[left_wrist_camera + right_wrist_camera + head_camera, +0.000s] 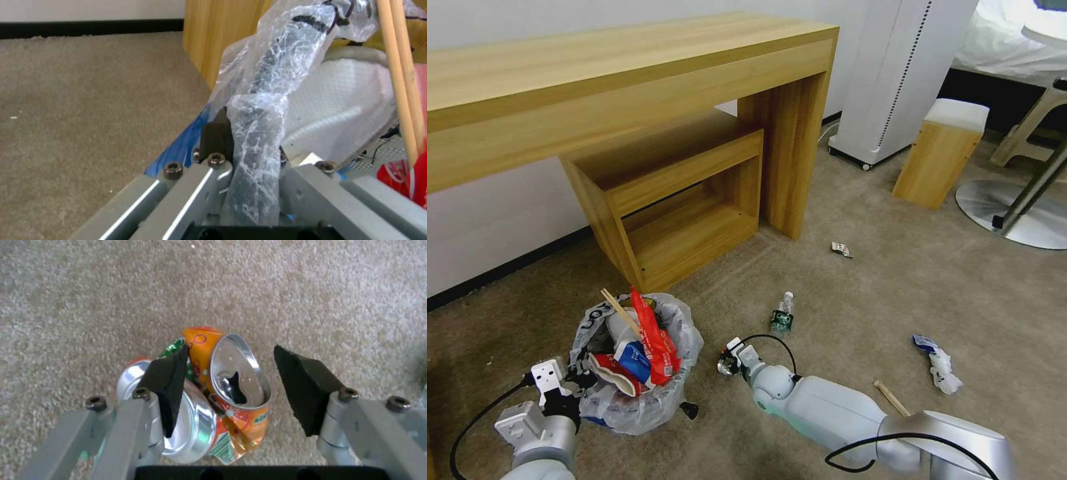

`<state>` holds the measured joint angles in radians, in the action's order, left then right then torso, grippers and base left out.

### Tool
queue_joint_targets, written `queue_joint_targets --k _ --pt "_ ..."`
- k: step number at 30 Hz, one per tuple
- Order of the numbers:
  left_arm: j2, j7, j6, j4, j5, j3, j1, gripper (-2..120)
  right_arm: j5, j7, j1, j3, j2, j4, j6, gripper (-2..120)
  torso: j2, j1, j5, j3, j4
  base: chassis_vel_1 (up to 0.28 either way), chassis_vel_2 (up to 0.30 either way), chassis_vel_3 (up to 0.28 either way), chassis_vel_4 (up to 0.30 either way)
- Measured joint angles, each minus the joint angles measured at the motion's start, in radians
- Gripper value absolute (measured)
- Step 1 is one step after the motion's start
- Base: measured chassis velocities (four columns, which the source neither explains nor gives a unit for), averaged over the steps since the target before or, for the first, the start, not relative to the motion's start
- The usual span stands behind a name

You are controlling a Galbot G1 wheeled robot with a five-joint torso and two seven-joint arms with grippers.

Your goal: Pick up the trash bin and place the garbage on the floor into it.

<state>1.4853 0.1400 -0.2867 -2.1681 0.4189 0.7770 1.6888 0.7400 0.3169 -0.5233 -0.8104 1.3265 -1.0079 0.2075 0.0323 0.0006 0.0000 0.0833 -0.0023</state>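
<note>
The trash bin [647, 400], lined with a crinkled white bag, stands on the tan carpet floor [840, 300] by the desk. It holds white slippers, red cartons and sticks. My left gripper [251, 146] is shut on the bin's bag-covered rim [260, 100]. My right gripper [231, 386] hangs open just over a crushed orange can [240, 380], one finger on either side of it; it sits to the right of the bin [727, 363]. More garbage lies loose: a green-labelled bottle [782, 313], a small wrapper [841, 249], a white-blue packet [937, 360] and a wooden stick [892, 398].
A wooden desk [627, 73] with a low shelf unit [680, 200] under it stands behind the bin. At the back right are a wooden stool with a white top [940, 157], a white appliance [894, 73] and a round metal chair base [1020, 213].
</note>
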Motion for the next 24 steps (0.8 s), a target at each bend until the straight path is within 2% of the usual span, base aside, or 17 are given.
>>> queue_joint_targets --k 13,15,18,20,22,24 --pt "0.005 0.000 0.001 0.005 -0.007 -0.008 -0.001 1 0.025 0.040 -0.012 -0.001 -0.027 -0.054 0.053 52 0.000 0.000 0.0000 0.000 -0.0001 0.000 0.000 0.000 0.000" --pt "0.005 0.000 0.007 0.006 -0.010 -0.008 0.000 1 0.034 0.057 -0.011 -0.008 -0.037 -0.070 0.082 43 0.000 0.000 0.0000 0.000 -0.0001 0.000 0.000 0.000 0.000" --pt "0.005 -0.001 0.009 0.008 -0.011 -0.009 0.001 1 0.037 0.065 -0.010 -0.012 -0.044 -0.080 0.097 40 0.000 0.000 0.0000 0.000 0.0000 0.000 0.000 0.000 0.000" --pt "0.005 -0.001 0.009 0.008 -0.012 -0.011 -0.001 1 0.037 0.069 -0.011 -0.013 -0.048 -0.083 0.099 30 0.000 0.000 0.0000 0.000 0.0000 0.000 0.000 0.000 0.000" --pt "0.004 -0.001 0.010 0.010 -0.012 -0.012 -0.002 1 0.037 0.070 -0.013 -0.013 -0.049 -0.084 0.099 28 0.000 0.000 0.0000 0.000 0.0000 0.000 0.000 0.000 0.000" --pt "0.004 -0.001 0.010 0.013 -0.014 -0.017 -0.004 1 0.034 0.070 -0.014 -0.012 -0.051 -0.085 0.099 16 0.000 0.000 0.0000 0.000 0.0001 0.000 0.000 0.000 0.000"
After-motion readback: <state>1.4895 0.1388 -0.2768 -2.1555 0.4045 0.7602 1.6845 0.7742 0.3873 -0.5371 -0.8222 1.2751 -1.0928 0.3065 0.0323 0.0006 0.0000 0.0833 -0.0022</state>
